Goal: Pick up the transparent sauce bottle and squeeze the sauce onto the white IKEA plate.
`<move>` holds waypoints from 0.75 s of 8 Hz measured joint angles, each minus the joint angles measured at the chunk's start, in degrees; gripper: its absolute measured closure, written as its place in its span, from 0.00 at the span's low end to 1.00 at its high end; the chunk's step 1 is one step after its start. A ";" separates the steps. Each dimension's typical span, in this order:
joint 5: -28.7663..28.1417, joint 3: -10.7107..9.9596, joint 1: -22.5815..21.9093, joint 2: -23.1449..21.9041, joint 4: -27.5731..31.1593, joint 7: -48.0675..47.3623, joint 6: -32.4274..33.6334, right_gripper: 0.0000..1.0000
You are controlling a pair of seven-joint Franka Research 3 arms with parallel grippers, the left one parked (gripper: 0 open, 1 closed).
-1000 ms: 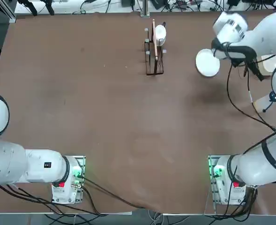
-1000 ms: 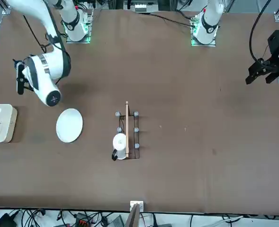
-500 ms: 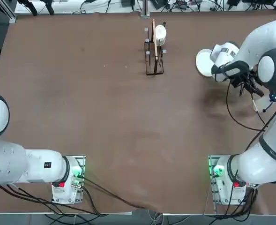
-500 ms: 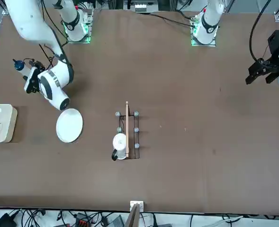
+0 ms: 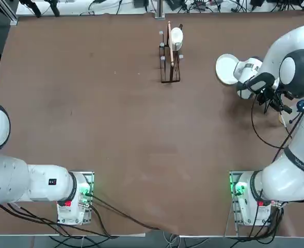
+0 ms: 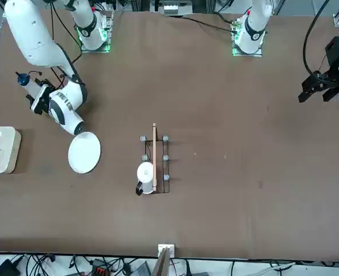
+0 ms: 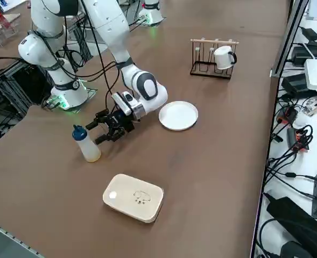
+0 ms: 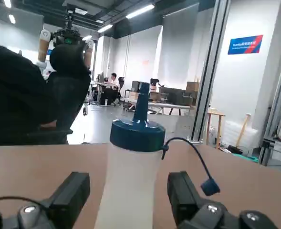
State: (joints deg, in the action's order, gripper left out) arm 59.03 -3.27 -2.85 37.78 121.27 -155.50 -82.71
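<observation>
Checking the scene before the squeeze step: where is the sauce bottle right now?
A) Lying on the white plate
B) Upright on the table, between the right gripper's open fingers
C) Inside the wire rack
B: the sauce bottle stands on the table, the right gripper's open fingers either side.

Translucent plastic bottle (image 8: 128, 188), glossy white plate (image 7: 178, 115).

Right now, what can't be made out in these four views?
- Fingertips of the right gripper: hidden by the arm in the top view.
- Base of the sauce bottle: cut off by the picture's edge in the wrist view.
- Part of the plate's rim: covered by the arm in the top view.
- Print on the white container's lid: too small in the right side view.
</observation>
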 joint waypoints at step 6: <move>0.39 -0.02 2.06 0.01 0.76 -0.78 -0.29 0.01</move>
State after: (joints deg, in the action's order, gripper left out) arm 59.42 -3.29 -0.79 37.79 122.03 -156.29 -83.00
